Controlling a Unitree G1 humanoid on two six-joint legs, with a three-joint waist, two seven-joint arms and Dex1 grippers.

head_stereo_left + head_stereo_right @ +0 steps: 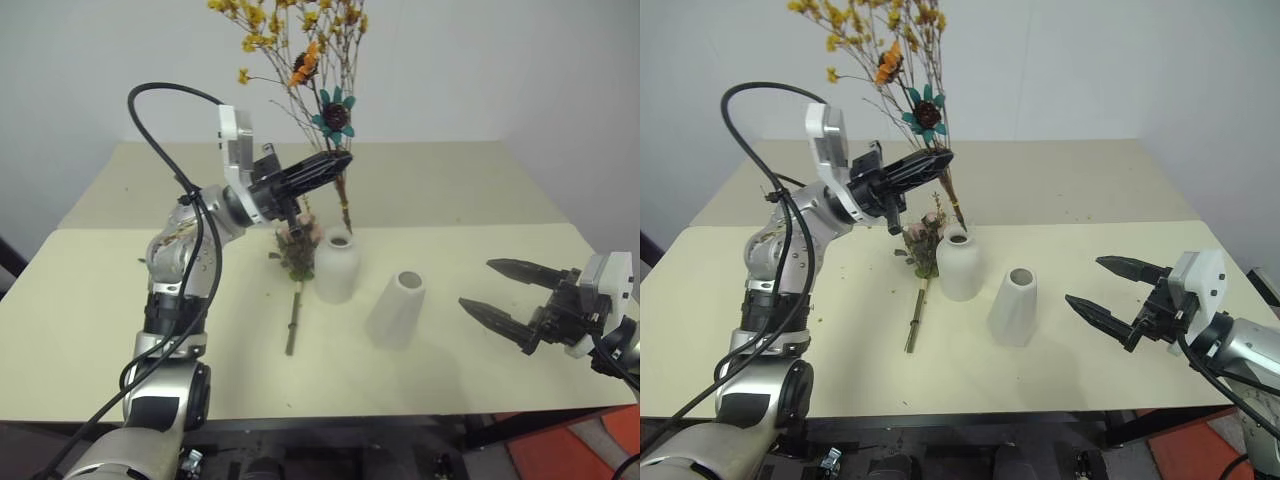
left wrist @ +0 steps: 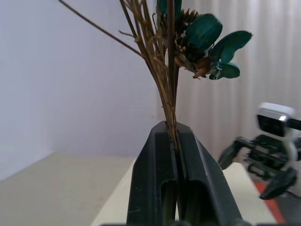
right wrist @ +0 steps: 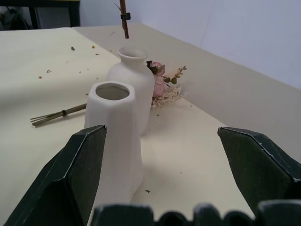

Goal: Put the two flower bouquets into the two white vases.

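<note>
Left hand (image 1: 335, 160) was clenched on the stems of the yellow bouquet (image 1: 300, 45), holding it upright above the bench (image 1: 480, 190). Its two black fingers (image 2: 160, 188) pressed together around the thin brown stems, as the left wrist view showed plainly. Yellow sprays rose high over the hand, with an orange sunflower (image 1: 305, 68) among them and a teal bloom (image 1: 334, 115) just above the fingers. The lower ends of the stems hung past the hand, ending above and slightly behind the mouth of the bottle-shaped vase (image 1: 336, 265), not inside it.

That vase stood upright near the middle of the bench. Just beside it, toward the robot's right and a little nearer, stood the cone vase (image 1: 397, 310), also upright and empty at its open mouth. The two vases were close but did not appear to touch.

The pink bouquet (image 1: 297, 250) lay flat on the bench on the left side of the bottle-shaped vase, its flower heads against the vase and its bound stems pointing toward the robot.

Right hand (image 1: 510, 295) hovered level over the right part of the bench, fingers spread wide and grasping nothing, well apart from the cone vase.
</note>
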